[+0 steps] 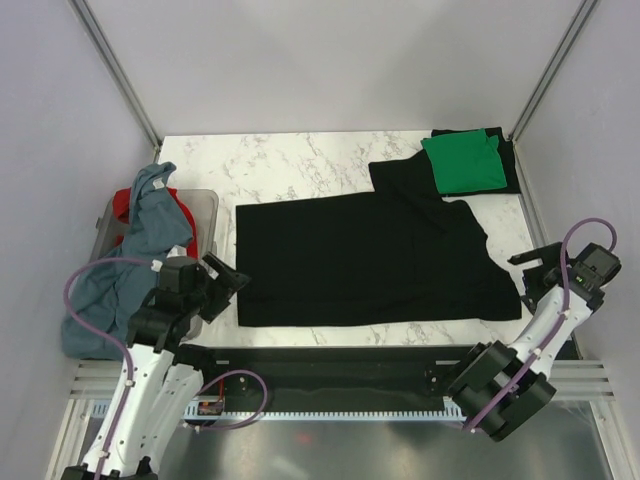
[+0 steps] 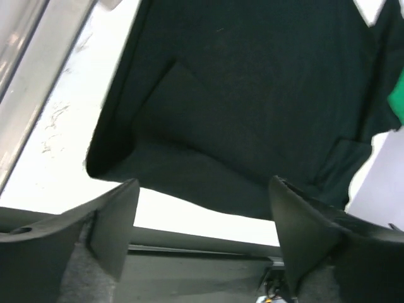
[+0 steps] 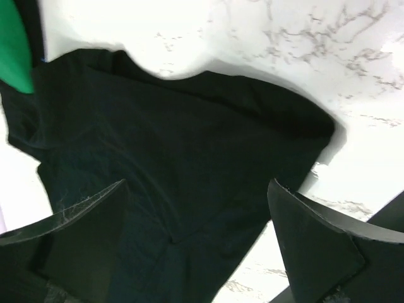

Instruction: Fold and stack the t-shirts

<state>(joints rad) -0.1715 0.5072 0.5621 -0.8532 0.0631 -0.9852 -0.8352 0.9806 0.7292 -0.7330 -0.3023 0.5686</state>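
Halfway through on the marble table (image 1: 290,165): the black t-shirt (image 1: 370,260) lies flat, seemingly folded once lengthwise, with more folds to go by my reckoning. My left claw (image 1: 225,280) hangs spread and empty at its near-left corner, and my right claw (image 1: 535,270) hangs just as wide and empty off its near-right corner. Just beyond its far-right sleeve, a folded green t-shirt (image 1: 462,163) tops the stack. To its left, the grey-blue t-shirt (image 1: 140,230) drapes over the bin (image 1: 205,205) and the red t-shirt (image 1: 122,205) sits inside, both unfolded.
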